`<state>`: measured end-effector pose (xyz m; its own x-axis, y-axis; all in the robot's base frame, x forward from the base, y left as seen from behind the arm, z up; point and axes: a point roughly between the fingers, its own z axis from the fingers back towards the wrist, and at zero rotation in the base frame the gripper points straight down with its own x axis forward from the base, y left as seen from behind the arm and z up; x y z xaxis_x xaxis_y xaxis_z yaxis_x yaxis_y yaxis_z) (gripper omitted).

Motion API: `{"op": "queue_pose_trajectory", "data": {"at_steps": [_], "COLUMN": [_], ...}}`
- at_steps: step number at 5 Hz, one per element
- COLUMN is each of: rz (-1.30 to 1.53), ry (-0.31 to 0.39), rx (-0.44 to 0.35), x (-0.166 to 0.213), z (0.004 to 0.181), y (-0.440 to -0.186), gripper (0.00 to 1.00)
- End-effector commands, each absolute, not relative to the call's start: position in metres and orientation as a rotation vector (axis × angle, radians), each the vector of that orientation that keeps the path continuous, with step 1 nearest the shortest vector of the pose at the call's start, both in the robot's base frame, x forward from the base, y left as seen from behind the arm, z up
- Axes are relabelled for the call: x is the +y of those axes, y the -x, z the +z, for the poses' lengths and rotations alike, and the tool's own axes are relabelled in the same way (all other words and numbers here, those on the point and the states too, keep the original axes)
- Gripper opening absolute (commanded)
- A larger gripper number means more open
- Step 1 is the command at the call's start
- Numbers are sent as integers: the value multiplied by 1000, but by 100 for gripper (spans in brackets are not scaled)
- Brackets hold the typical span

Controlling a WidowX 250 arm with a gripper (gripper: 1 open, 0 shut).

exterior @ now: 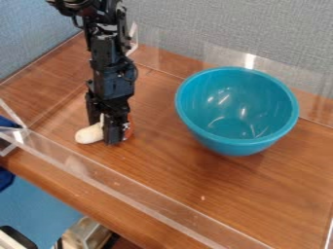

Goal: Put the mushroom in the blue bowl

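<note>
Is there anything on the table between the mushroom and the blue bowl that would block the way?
Nothing visible. The mushroom lies at the pincer, and only bare wooden table lies between it and the blue bowl to its right.

text: none legible | labels: none | brands: none | numbers: none
</note>
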<state>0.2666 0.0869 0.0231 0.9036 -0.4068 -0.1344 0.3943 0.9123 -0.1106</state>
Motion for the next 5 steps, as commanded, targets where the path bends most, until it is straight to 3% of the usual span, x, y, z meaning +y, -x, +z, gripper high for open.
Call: {"op": "queue_pose_trajectory", "data": {"at_steps": [1,5], "rz": [-431,-427], "ry": [77,78], "rx": [150,167], "x": [79,77], "z": [24,27], "y": [-271,-269], "gripper": [0,0]}}
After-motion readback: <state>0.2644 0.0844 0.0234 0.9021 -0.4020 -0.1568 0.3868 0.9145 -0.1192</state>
